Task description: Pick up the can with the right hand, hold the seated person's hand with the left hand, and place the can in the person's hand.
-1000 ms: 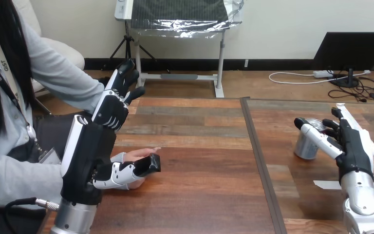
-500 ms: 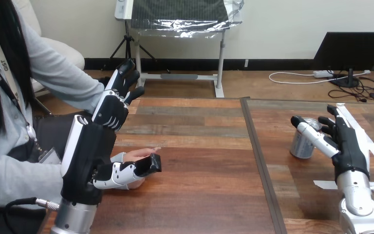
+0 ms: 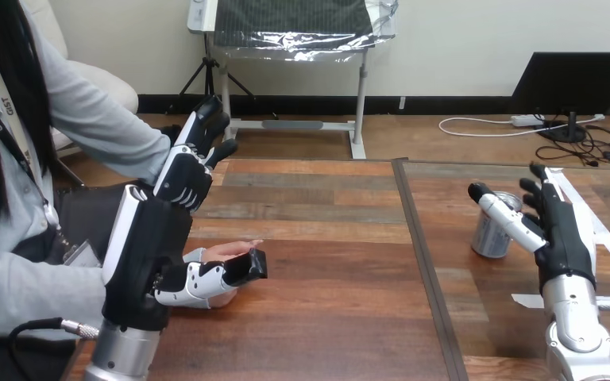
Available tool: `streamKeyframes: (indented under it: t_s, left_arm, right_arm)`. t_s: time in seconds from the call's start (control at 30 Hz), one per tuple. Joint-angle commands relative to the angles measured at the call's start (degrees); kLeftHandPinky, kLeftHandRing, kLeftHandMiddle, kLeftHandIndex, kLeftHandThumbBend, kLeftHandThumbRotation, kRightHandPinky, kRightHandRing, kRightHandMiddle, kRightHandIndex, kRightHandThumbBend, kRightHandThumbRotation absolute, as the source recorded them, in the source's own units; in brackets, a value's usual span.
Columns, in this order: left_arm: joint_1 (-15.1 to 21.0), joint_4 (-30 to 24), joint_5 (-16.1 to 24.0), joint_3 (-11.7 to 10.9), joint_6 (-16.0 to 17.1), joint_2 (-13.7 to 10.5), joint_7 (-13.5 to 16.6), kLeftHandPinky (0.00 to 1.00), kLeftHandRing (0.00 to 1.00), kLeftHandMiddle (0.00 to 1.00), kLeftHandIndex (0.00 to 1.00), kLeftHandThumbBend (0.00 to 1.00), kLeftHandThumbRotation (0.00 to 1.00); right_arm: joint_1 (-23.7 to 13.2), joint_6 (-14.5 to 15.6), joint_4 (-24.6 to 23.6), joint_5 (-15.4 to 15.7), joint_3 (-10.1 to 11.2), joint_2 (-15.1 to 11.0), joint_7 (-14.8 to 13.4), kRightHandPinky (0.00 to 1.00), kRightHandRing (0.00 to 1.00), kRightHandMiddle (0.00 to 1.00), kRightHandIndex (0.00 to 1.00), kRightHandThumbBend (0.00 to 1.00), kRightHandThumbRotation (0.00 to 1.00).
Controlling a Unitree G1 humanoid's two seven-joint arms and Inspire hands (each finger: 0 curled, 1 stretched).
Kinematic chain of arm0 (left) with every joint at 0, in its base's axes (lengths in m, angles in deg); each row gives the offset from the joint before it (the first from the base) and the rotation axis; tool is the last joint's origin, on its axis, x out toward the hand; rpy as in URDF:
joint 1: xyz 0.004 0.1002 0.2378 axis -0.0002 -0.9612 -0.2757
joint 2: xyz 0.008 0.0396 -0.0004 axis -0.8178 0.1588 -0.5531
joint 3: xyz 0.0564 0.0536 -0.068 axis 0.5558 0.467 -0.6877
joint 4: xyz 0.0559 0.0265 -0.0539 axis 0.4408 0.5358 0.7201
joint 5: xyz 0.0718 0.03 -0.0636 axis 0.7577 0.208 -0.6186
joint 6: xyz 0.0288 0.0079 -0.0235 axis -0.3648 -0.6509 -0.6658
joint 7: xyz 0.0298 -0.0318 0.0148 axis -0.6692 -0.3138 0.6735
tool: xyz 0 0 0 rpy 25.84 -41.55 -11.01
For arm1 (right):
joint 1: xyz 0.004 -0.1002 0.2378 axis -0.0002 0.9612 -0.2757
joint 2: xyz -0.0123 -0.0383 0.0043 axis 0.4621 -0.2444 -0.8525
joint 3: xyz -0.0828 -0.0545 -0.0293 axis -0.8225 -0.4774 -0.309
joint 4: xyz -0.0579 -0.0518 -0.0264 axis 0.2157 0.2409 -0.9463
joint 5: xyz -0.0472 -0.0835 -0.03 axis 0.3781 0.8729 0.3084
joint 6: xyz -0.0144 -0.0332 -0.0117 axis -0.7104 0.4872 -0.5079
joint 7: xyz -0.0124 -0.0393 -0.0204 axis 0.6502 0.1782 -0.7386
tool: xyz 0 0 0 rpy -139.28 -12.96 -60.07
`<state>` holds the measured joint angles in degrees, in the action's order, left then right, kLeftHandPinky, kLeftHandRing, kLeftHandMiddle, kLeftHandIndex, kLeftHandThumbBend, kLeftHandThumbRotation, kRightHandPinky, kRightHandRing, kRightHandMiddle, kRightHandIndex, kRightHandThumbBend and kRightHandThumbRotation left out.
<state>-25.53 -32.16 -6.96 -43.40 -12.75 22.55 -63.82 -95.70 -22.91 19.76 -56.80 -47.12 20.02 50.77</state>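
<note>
A silver can (image 3: 488, 236) stands upright on the right-hand table. My right hand (image 3: 564, 238) is open just right of it, its thumb (image 3: 499, 213) stretched across the can's top and its fingers (image 3: 542, 190) straight beside the can. On the left my left hand (image 3: 152, 246) is open, its fingers (image 3: 194, 147) pointing away up the table. The person's hand (image 3: 226, 252) lies palm up on the wood beside my left palm, with my left thumb (image 3: 222, 276) lying straight along its near side. None of its fingers is curled round the person's hand.
A dark seam (image 3: 421, 262) runs between the two wooden table tops. White tape strips (image 3: 604, 238) lie on the right table, beside and under my right arm. The person's arm (image 3: 103, 127) reaches in from the left, behind my left hand.
My right hand has moved left and a little away, and its fingers have straightened. The can stands slightly further left than a second ago. My left hand and the person's hand have barely moved.
</note>
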Motion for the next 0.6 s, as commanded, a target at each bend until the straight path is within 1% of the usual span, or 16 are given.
streamKeyframes:
  t_s: [0.0, 0.17, 0.37, 0.4, 0.57]
  left_arm:
    - [4.18, 0.68, -1.03, -0.79, 0.59, 0.26, -0.29, 0.9, 0.97, 0.99, 0.96, 1.0, 0.53]
    - [4.41, 0.98, -0.88, -0.91, 0.57, 0.27, -0.35, 0.9, 0.97, 0.99, 0.96, 1.0, 0.53]
    - [4.63, 1.28, -0.58, -1.05, 0.66, 0.34, -0.19, 0.9, 0.97, 0.99, 0.95, 1.0, 0.54]
    - [4.63, 1.28, -0.58, -1.04, 0.68, 0.33, -0.21, 0.9, 0.97, 0.99, 0.95, 1.0, 0.54]
    - [4.82, 1.58, -0.19, -1.23, 0.66, 0.39, 0.12, 0.9, 0.97, 0.99, 0.95, 1.0, 0.54]
  right_arm:
    - [-2.18, -2.59, -2.05, 0.45, -0.8, -0.41, -1.66, 0.88, 0.95, 0.94, 0.98, 1.0, 0.54]
    - [-2.22, -3.08, -2.12, 0.23, -0.83, -0.48, -1.96, 0.87, 0.95, 0.95, 0.98, 1.0, 0.55]
    - [-2.14, -4.19, -2.21, -0.82, -0.23, -0.46, -1.14, 0.87, 0.96, 0.97, 0.99, 1.0, 0.54]
    - [-2.09, -4.51, -2.29, -1.23, 0.04, -0.4, -0.66, 0.87, 0.97, 0.97, 0.99, 1.0, 0.53]
    - [-2.11, -5.02, -2.39, -2.0, 0.5, -0.32, 0.26, 0.9, 0.99, 0.99, 1.0, 1.0, 0.52]
